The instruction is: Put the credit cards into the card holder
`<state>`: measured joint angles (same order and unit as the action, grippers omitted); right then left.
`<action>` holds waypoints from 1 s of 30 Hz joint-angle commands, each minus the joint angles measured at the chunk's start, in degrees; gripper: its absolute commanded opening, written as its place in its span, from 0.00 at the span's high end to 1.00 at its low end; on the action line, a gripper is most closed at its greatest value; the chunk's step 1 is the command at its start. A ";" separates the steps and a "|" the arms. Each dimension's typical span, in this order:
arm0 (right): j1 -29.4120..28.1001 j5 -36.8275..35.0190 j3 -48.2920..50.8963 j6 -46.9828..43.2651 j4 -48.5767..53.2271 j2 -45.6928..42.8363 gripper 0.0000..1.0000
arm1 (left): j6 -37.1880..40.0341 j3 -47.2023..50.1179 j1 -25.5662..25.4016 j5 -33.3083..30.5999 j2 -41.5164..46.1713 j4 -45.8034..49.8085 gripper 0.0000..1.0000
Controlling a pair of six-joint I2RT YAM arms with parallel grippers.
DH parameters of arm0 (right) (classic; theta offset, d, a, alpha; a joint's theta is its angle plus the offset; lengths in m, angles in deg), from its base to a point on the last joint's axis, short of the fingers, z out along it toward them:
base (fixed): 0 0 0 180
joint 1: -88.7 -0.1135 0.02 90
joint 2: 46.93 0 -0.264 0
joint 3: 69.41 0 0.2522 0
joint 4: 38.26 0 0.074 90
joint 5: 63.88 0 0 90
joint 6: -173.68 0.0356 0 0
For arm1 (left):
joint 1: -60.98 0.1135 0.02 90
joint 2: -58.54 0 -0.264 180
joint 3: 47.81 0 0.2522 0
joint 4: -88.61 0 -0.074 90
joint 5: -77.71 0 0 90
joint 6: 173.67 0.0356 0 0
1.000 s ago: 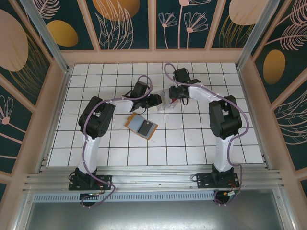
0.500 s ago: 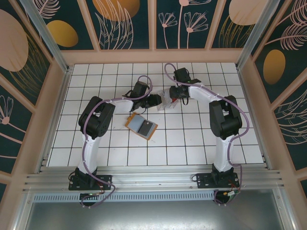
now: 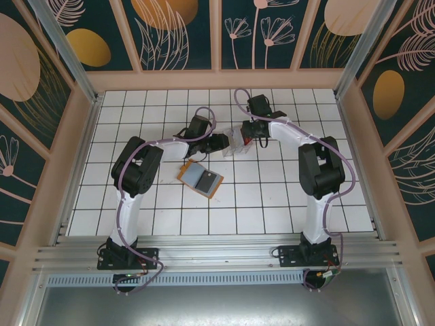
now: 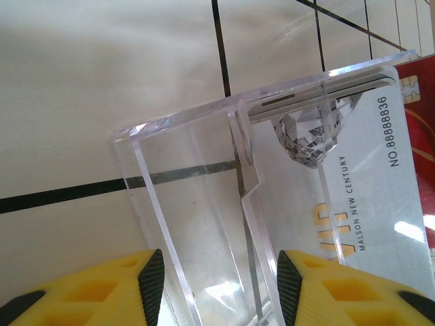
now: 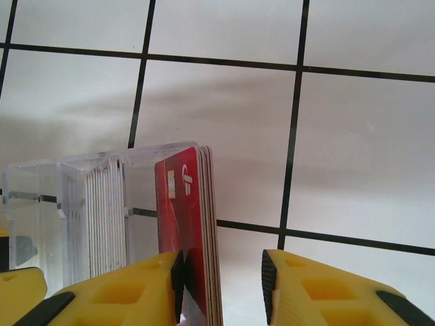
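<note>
The clear case [image 3: 236, 141] stands toward the far edge of the table [image 3: 272, 204], about midway between its side edges. It holds a row of pale cards [image 5: 109, 210] on edge; a silver card [image 4: 353, 204] marked VIP sits in it with a red one behind.

The left gripper [image 4: 219, 272] brackets 1 end compartment of the case, its 2 pads close to the walls; I cannot tell whether they press.

The credit cards [image 5: 194, 224], a red-faced stack at the case's outer end, stand between the fingers of the right gripper [image 5: 222, 272]. That gripper is spread, with the stack against 1 pad and a gap to the other.

The card holder [image 3: 200, 179] lies open, grey lining up, nearer the table's middle, apart from both grippers.
</note>
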<state>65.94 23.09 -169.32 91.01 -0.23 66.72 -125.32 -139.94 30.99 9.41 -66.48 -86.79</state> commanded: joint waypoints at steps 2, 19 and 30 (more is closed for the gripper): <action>1.04 -1.55 0.72 -0.83 1.73 -3.14 0.61 | -0.29 0.83 -0.03 0.19 -2.16 2.05 0.50; 1.07 1.88 1.07 -1.27 1.12 -1.40 0.77 | -0.10 0.67 -0.04 0.19 -2.29 2.31 0.50; 1.07 5.22 1.42 -0.83 0.48 -1.74 0.62 | -0.20 0.67 -0.04 0.19 -2.39 2.23 0.50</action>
<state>66.66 27.59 -168.60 90.00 -0.27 65.84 -125.30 -139.94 30.99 9.63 -66.56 -86.86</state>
